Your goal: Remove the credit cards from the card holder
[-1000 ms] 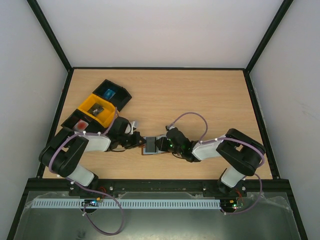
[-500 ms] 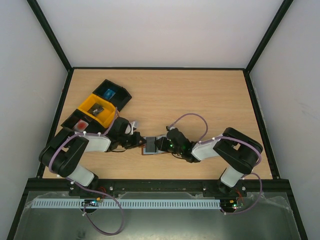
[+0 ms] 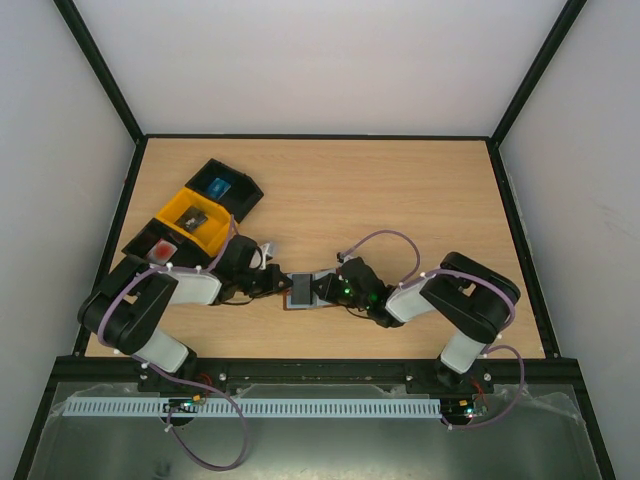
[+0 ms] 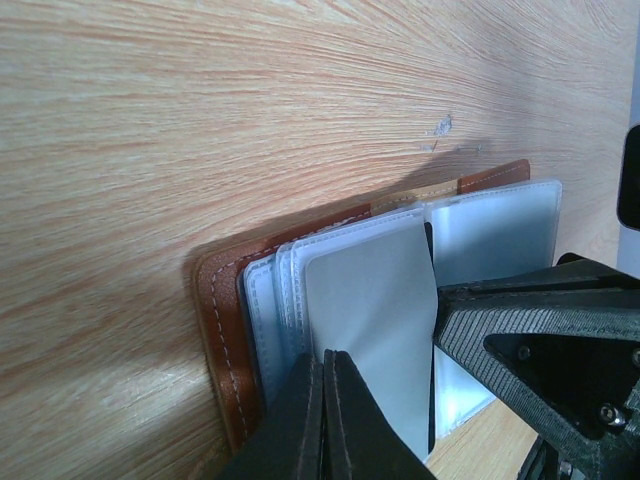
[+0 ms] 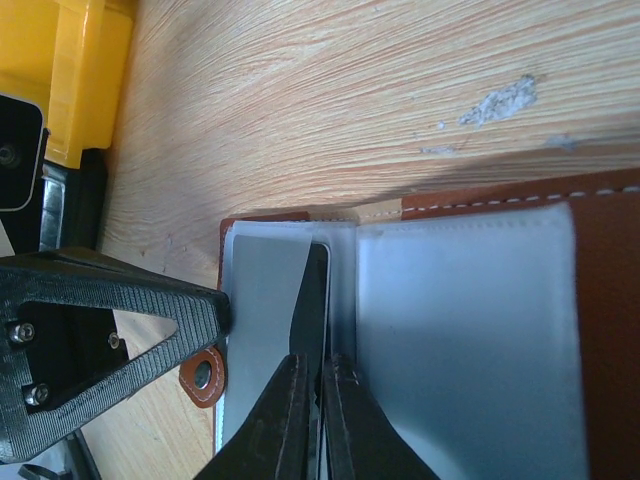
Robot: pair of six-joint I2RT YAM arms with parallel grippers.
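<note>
The pale wood worktop (image 3: 400, 200) carried it all, with a yellow bin (image 3: 172, 208) and two black bins (image 3: 240, 196) off at the far left. And there, near the front edge at the centre, lay the card holder (image 3: 299, 292), spread open and flat between the two arms. It was brown leather with pale stitching round the rim, and grey-blue sleeves (image 4: 370, 320) fanned up from the spine like pages.

In came the left pincer (image 4: 323, 358), fingers drawn narrow and nipping the edge of one raised sleeve. The right pincer (image 5: 313, 362) faced it from the other side. It too was nearly closed, pinching a thin dark edge standing between the sleeves, seemingly the dark grey card (image 5: 316, 290) seen edge-on. Smallest of all was the brown snap tab (image 5: 203, 375), poking out at the holder's side just beside the left fingers.
</note>
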